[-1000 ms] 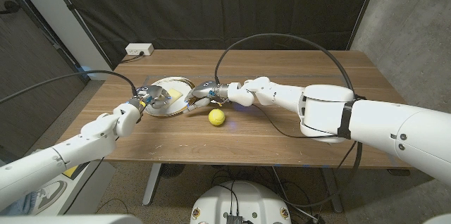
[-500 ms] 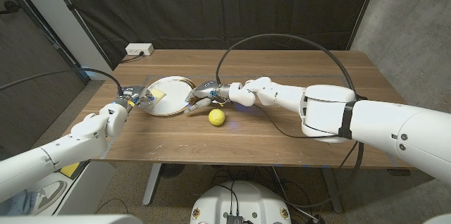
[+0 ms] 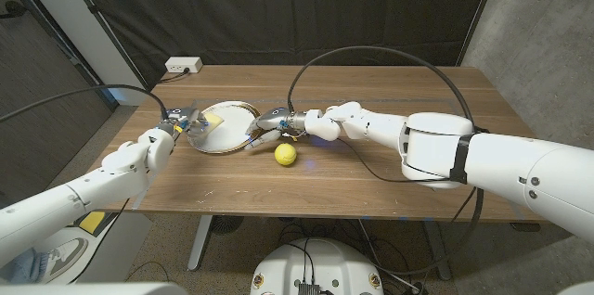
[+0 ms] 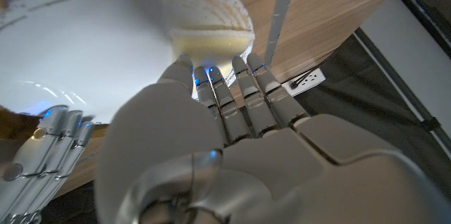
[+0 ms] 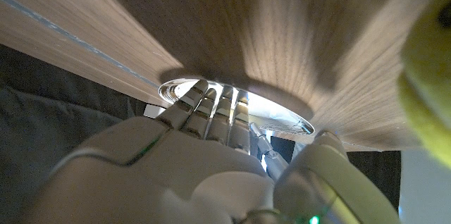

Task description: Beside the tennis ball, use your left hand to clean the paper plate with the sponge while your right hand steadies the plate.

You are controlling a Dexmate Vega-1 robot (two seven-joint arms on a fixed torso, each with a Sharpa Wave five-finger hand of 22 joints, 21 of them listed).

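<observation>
I see the paper plate point(image 3: 221, 114) on the wooden table point(image 3: 371, 160), with the tennis ball point(image 3: 285, 153) just beside its near right edge. My left hand point(image 3: 182, 124) presses the yellow sponge point(image 3: 213, 121) onto the plate's left rim (fingers curled over it). My right hand point(image 3: 271, 122) grips the plate's right rim.

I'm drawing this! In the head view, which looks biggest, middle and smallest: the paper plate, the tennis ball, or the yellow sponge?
Largest to smallest, as they look:
1. paper plate
2. tennis ball
3. sponge
The ball and sponge look close in size, and the left hand hides part of the sponge, so that order is unsure.
</observation>
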